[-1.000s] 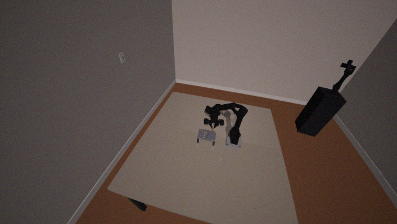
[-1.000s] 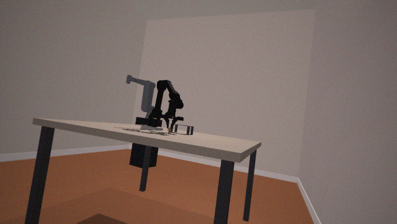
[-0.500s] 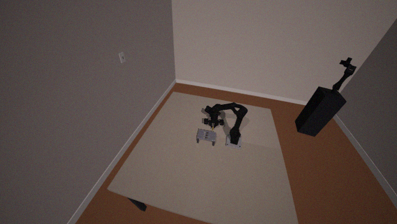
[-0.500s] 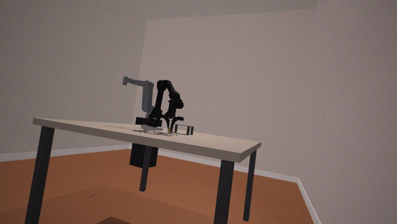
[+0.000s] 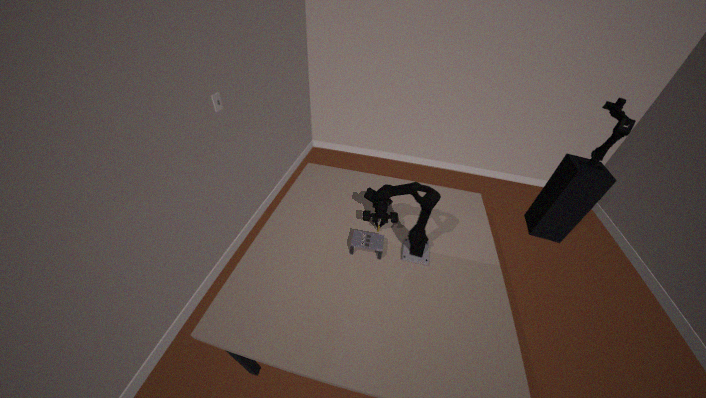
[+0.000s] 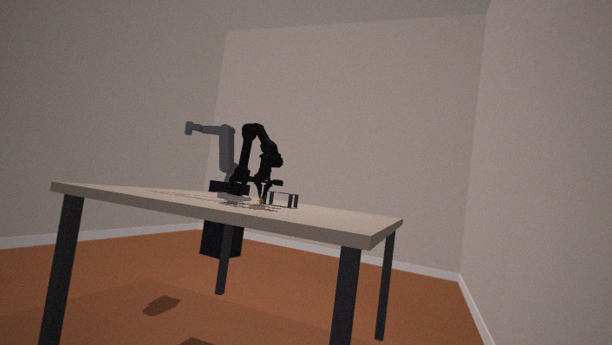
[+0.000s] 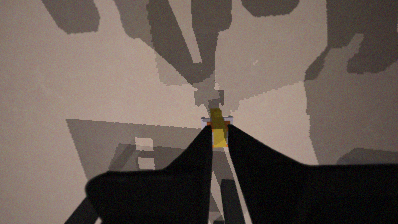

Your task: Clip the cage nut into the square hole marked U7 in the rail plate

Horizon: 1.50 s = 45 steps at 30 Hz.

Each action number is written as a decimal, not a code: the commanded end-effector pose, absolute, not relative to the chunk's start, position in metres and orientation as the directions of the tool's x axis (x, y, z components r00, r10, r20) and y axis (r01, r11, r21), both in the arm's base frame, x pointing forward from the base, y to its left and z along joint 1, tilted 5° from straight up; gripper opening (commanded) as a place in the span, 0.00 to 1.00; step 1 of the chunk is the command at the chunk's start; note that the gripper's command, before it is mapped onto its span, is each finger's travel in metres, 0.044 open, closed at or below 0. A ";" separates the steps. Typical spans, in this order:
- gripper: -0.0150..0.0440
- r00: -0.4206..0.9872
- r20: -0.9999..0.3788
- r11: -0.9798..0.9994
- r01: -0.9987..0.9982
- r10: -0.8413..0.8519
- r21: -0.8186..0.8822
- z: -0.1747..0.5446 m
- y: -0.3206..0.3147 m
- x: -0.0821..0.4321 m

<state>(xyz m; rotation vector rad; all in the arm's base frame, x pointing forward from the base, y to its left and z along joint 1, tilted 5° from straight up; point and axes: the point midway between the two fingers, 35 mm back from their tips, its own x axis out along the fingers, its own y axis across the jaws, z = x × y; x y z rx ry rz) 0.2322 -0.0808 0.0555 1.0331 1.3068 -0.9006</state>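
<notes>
Pinching the cage nut (image 5: pixel 379 228) (image 6: pixel 261 201) (image 7: pixel 219 137) between its fingertips, the gripper (image 5: pixel 379 226) (image 6: pixel 262 200) (image 7: pixel 218 130) points down with its fingers narrow. In the wrist view the nut shows as a yellow block, with pale bits poking out at nine and three o'clock. It is low over the table (image 5: pixel 350 300) (image 6: pixel 208 205) (image 7: pixel 270 130), though whether it touches the top cannot be told.

The nut is outside the rail plate (image 5: pixel 375 241) (image 6: pixel 283 192), which stands just beside it on short legs, at seven o'clock from the gripper in the top view. Small dark holes run through the middle of the plate; their markings are too small to read.

At four o'clock from the gripper is the pale base (image 5: pixel 406 260) (image 6: pixel 247 199) of the black arm (image 5: pixel 415 188) (image 6: pixel 247 147), which arches over to the nut.

Farther off, past the table at three o'clock — still in the top view — a dark pedestal (image 5: pixel 570 200) (image 6: pixel 208 243) carries a second arm (image 5: pixel 607 142) (image 6: pixel 225 149). On the wall at ten o'clock is a small white plate (image 5: pixel 216 102).
</notes>
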 end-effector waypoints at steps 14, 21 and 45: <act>0.31 0.076 -0.996 0.308 0.947 0.046 0.087 0.056 -0.081 0.233; 0.31 0.078 -0.996 0.306 0.948 0.047 0.089 0.055 -0.081 0.233; 0.31 0.078 -0.996 0.306 0.948 0.046 0.089 0.149 -0.087 0.226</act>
